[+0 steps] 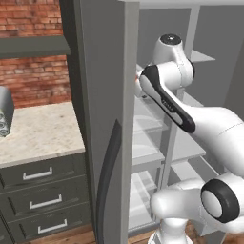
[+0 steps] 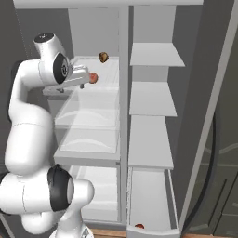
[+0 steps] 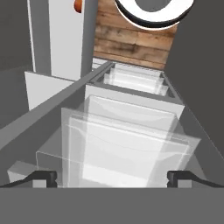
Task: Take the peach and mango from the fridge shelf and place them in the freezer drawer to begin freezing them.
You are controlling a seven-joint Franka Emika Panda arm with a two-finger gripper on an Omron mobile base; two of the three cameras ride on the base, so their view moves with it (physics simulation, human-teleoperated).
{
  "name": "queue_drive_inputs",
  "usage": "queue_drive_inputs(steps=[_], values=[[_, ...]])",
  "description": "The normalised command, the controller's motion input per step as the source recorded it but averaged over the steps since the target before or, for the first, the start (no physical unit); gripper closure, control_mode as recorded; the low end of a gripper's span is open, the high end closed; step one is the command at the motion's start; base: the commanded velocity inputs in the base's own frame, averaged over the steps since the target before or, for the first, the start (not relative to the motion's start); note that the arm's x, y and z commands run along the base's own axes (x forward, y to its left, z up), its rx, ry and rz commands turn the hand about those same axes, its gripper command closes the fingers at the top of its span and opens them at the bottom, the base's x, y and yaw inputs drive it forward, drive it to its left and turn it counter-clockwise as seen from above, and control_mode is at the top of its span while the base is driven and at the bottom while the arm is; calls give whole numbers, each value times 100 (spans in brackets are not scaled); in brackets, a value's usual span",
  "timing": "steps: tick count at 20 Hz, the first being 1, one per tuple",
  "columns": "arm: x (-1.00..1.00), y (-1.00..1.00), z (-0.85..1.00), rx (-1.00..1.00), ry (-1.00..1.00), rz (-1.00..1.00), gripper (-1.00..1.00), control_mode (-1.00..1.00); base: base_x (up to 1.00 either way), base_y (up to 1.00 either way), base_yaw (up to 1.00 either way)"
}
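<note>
both base views face the open fridge (image 2: 125, 116) from opposite sides; hand view looks steeply down.

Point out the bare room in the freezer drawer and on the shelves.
The freezer drawer is bare behind a small reddish thing at its front. The grey shelves above it are bare. The fridge shelf is crowded: open gripper, peach, mango.

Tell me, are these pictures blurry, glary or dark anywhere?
Left base view: soft all over, the fridge door a flat grey slab without glare. Right base view: even light, faint shadows; the peach and mango are small fuzzy blobs. Hand view: stacked see-through bins overlap hazily, and the dark fingertips spread wide.
</note>
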Motion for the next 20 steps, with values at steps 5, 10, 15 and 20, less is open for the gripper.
queue_drive_inputs(steps=[5, 10, 15, 20], values=[[69, 0, 0, 0, 0, -18, -100, -100, 0, 0, 0], [79, 0, -8, 0, 1, -13, -100, -100, 0, 0, 0], [61, 0, -21, 0, 2, -6, -100, -100, 0, 0, 0], [50, 0, -25, 0, 3, -4, -100, -100, 0, 0, 0]])
